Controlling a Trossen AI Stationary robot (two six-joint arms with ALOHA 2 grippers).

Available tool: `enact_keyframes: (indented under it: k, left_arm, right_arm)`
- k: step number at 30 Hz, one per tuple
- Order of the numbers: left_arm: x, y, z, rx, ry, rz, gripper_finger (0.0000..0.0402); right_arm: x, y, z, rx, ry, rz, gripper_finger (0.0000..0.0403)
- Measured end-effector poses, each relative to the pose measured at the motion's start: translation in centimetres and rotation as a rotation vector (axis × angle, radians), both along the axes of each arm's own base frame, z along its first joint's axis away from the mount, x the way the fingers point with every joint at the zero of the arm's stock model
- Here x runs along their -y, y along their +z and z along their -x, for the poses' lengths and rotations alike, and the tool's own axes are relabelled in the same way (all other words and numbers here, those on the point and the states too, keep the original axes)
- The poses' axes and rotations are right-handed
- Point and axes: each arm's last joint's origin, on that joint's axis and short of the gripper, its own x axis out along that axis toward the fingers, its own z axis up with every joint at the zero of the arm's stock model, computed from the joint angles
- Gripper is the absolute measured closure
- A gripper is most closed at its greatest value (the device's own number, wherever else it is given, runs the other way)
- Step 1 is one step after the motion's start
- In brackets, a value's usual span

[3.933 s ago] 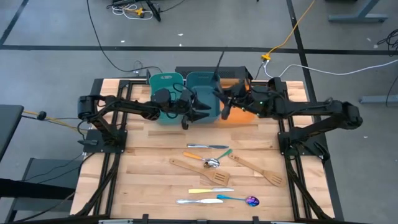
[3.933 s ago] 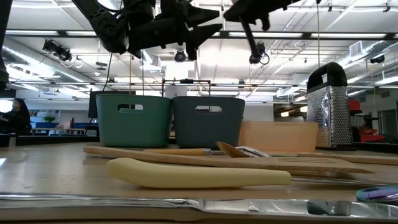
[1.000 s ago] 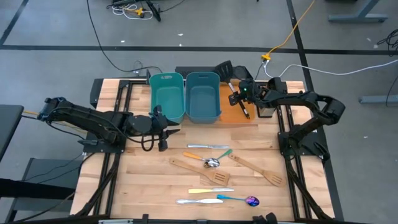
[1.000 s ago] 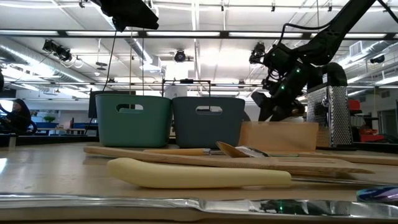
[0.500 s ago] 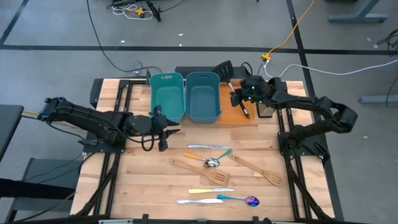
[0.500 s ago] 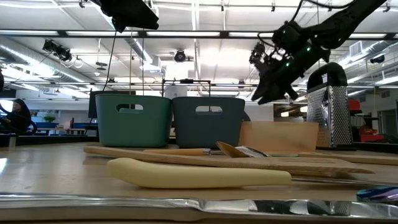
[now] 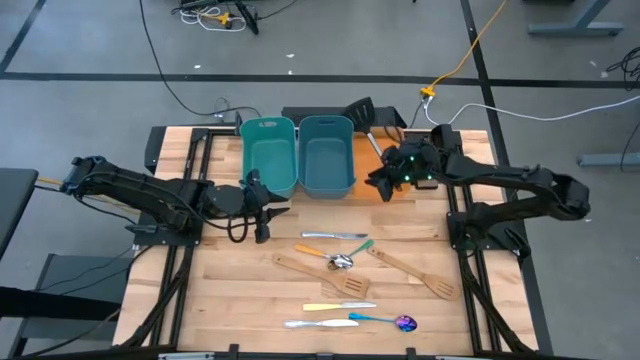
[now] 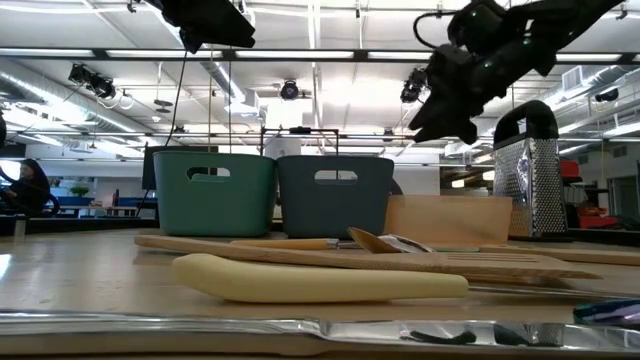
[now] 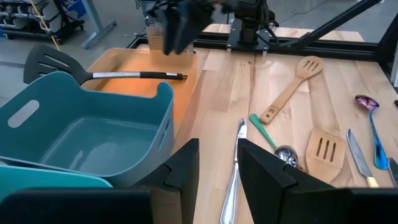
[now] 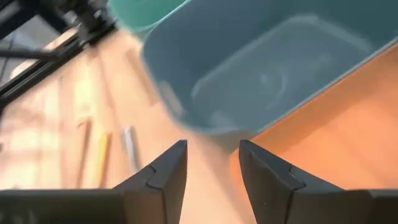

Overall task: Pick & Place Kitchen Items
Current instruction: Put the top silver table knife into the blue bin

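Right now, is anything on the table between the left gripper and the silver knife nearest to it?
No. In the high view, only bare wooden table shows between the left gripper and the silver knife; the left wrist view agrees.

Two bins (image 7: 300,155): teal, the left one greener, plain. Tray (image 9: 134,65): flat orange. Slotted spatula (image 9: 59,62): black. Table (image 7: 240,290): pale wood planks. Two spatulas (image 7: 320,275): pale wood. Spoon (image 7: 385,320): blue handle, purple bowl. Arms: dark.

Ahead of the parted, empty left gripper (image 9: 217,165) lay a silver table knife (image 9: 234,175); a black slotted spatula (image 9: 93,70) rested across the flat orange tray (image 9: 184,81) beyond.
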Motion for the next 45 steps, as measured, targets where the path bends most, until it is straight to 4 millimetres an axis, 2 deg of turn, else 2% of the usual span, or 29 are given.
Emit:
enact_keyframes:
  k: [9, 18, 21, 35, 45]
  left_arm:
    - [0.0, -0.1, 0.0, -0.011, 0.000, 0.001, 0.0287]
    - [0.1, -0.7, -0.2, -0.055, -0.014, 0.027, 0.0287]
    - [0.3, -1.6, -1.0, -0.095, -0.011, 0.024, 0.0287]
    - [1.4, -8.1, -5.2, -0.322, 0.016, 0.009, 0.0287]
    - [2.2, -10.9, -6.3, -0.411, -0.018, -0.030, 0.0287]
  right_arm:
    - [-3.7, 0.0, -0.9, -0.015, 0.142, -0.020, 0.0248]
    - [-6.2, 0.2, -1.5, 0.015, 0.252, -0.011, 0.0248]
    - [-6.8, 0.4, -1.7, 0.036, 0.263, 0.005, 0.0247]
    - [-7.7, 0.5, -1.9, 0.050, 0.313, 0.037, 0.0247]
    - [-7.7, 0.6, -1.9, 0.054, 0.317, 0.045, 0.0247]
